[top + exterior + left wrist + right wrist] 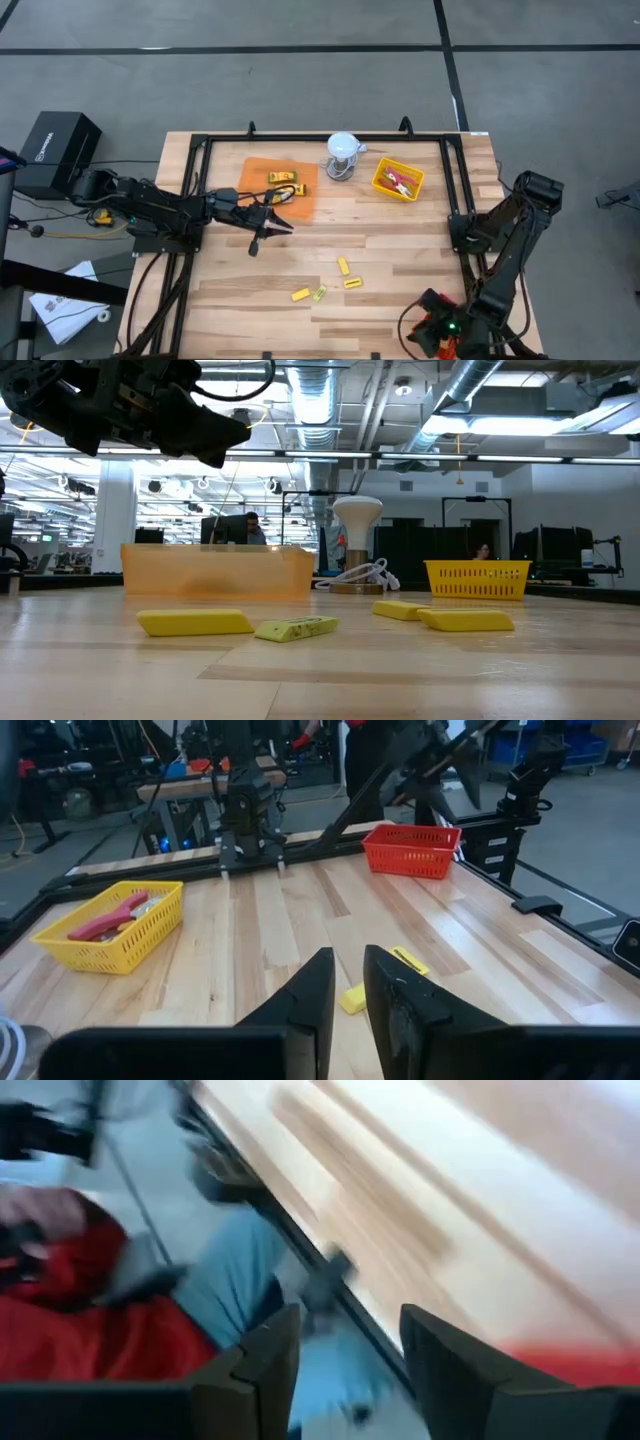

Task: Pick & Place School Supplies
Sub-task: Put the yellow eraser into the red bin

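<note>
Several yellow school supplies lie flat on the wooden table: blocks point(343, 265), point(352, 283), point(300, 295) and a labelled packet point(320, 292). Two more packets point(283, 178) lie in the orange tray point(300, 205). Red-handled scissors point(400, 183) lie in the yellow basket point(385, 170). My left gripper point(272, 228) hangs above the table at the orange tray's near edge, pointing toward the table's right; its fingers point(320, 995) stand a little apart with nothing between them. My right gripper point(345, 1360) is open and empty at the table's near right corner, beside a red tray point(60, 1320).
A white domed object point(343, 150) with a cable stands at the far edge between tray and basket. A black frame point(455, 190) runs round the table. In the left wrist view a red basket point(412, 850) stands at the table's right side. Bare wood lies mid-table.
</note>
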